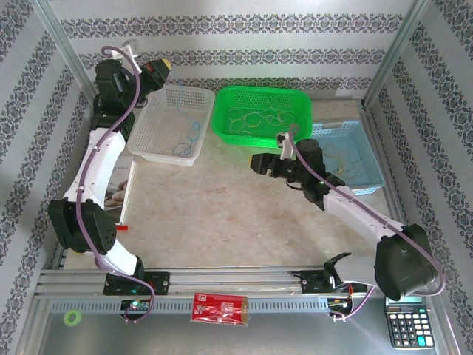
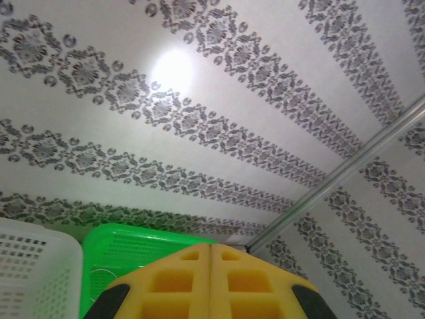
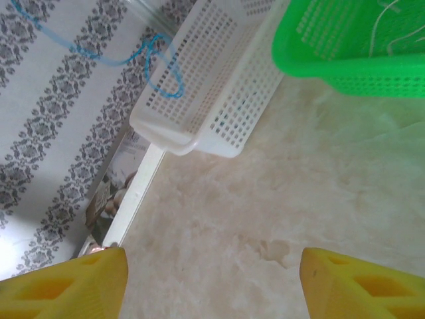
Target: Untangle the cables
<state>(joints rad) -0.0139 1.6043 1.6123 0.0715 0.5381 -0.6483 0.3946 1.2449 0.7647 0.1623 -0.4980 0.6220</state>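
Thin cream and green cables (image 1: 255, 118) lie in the green basket (image 1: 295, 96). Yellowish cables (image 1: 341, 159) lie in the light blue basket (image 1: 369, 181). A blue cable (image 3: 159, 63) rises from the white basket (image 3: 206, 86) up past the wall and out of the right wrist view; its lower loops (image 1: 191, 135) rest in that basket. My left gripper (image 1: 159, 69) is raised above the basket's back corner, its yellow fingers (image 2: 179, 279) pressed together and pointing at the wall. My right gripper (image 1: 257, 164) hovers open over the bare table, fingers (image 3: 66, 286) wide apart, nothing between them.
The three baskets stand in a row along the back wall. A booklet (image 1: 118, 191) lies at the left table edge. On the front rail sit a red packet (image 1: 219, 308), a green tape ring (image 1: 72, 318) and a calculator (image 1: 403, 328).
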